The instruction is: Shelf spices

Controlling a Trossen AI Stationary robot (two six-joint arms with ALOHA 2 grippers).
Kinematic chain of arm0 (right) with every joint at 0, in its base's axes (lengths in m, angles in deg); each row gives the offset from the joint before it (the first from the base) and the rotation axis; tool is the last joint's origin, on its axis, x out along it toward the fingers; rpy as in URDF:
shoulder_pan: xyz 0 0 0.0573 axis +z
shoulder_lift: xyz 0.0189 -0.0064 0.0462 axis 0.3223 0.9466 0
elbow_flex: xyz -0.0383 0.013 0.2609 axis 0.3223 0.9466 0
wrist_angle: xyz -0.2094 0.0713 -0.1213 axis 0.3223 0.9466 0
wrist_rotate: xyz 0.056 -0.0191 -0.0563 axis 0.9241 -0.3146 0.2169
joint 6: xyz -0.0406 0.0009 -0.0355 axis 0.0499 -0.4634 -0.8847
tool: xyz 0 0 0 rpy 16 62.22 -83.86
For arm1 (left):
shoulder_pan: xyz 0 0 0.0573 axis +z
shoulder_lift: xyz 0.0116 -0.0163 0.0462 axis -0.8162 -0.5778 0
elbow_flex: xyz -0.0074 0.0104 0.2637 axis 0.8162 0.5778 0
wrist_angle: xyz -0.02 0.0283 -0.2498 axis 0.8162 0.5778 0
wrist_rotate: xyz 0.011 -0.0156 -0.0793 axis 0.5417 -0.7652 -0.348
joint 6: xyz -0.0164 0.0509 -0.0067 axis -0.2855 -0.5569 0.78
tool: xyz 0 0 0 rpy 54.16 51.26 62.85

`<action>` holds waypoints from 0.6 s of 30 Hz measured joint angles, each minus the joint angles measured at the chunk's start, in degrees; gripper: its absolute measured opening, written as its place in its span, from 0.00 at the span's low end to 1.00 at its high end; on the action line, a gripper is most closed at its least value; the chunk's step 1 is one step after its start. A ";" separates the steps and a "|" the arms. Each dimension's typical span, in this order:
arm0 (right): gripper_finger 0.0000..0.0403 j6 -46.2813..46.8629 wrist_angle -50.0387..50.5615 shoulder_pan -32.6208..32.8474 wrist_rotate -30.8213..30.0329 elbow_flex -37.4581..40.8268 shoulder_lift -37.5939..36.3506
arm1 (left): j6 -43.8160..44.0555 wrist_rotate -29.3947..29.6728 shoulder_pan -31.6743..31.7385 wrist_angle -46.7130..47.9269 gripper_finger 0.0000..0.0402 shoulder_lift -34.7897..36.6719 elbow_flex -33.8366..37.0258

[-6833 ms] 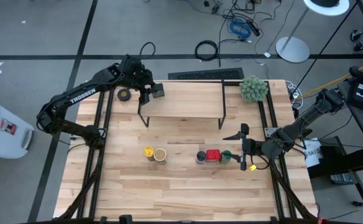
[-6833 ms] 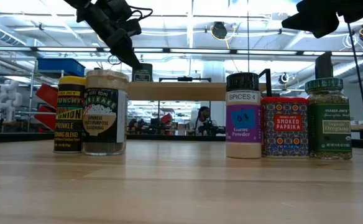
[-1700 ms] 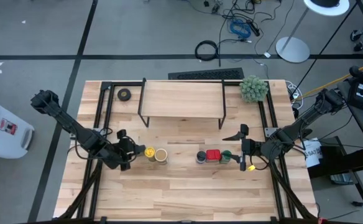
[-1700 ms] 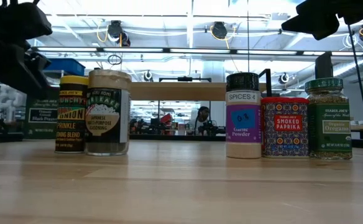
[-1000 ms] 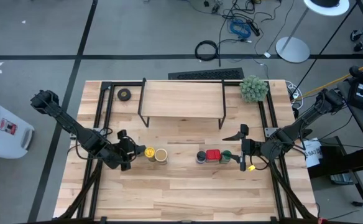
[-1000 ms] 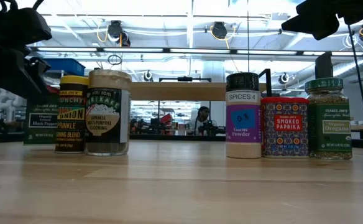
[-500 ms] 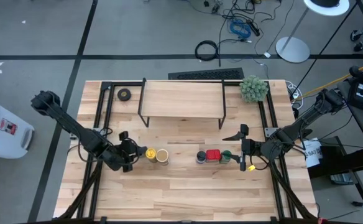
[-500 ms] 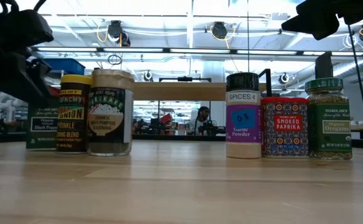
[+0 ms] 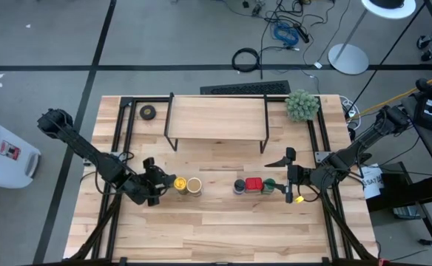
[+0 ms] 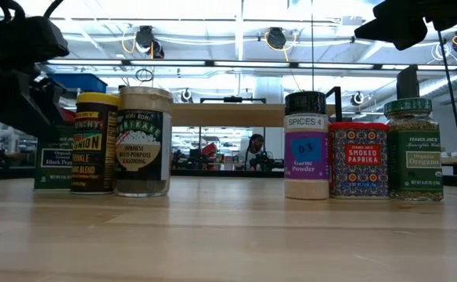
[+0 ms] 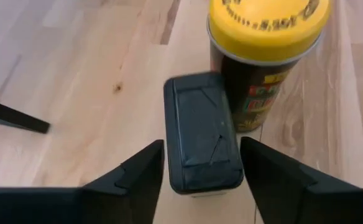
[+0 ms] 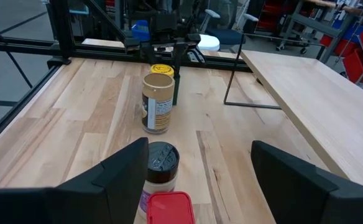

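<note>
Left gripper (image 11: 200, 171) stands parted around the dark boxy tin (image 11: 201, 132), gaps visible both sides; the tin rests on the table, touching the yellow-lidded jar (image 11: 265, 56). Right gripper (image 12: 197, 171) open, empty.

A light wooden table (image 9: 223, 222) is seen from above. The shelf (image 9: 216, 118) stands at its 12 o'clock edge, with a black tape roll (image 9: 149, 112) at 10 and a fuzzy green plant ball (image 9: 302, 105) at 2. Across the centre, a row is formed by the dark boxy tin (image 11: 203, 134), yellow-lidded jar (image 9: 177, 182), tan-lidded jar (image 9: 194, 185), black-lidded jar (image 9: 240, 186), red square tin (image 9: 254, 184) and green-lidded jar (image 9: 268, 185).
</note>
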 joint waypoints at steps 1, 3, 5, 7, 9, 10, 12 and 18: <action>0.68 0.00 0.01 0.00 0.00 0.00 -0.01 | 0.00 -0.02 0.00 0.06 0.60 -0.04 0.00; 0.68 0.00 0.02 0.00 0.00 0.00 -0.01 | 0.00 0.09 0.02 0.05 0.62 -0.02 0.00; 0.68 0.05 0.01 0.00 0.00 0.00 0.00 | 0.00 0.48 0.02 -0.01 0.65 -0.02 0.00; 0.68 0.08 0.01 0.00 0.00 0.00 -0.02 | -0.02 1.11 0.02 -0.04 0.67 -0.02 0.00; 0.68 0.19 0.02 0.00 0.02 0.00 -0.01 | -0.02 1.51 0.02 -0.01 0.69 -0.02 0.00; 0.68 0.39 0.03 0.00 0.02 0.00 0.00 | -0.02 1.53 0.02 -0.03 0.70 -0.02 0.00; 0.68 0.62 0.01 0.00 0.00 0.00 -0.02 | -0.02 1.60 0.02 -0.03 0.71 -0.02 0.00; 0.68 0.64 0.03 0.00 0.00 0.00 -0.02 | -1.48 1.69 0.04 0.14 0.71 0.00 -1.97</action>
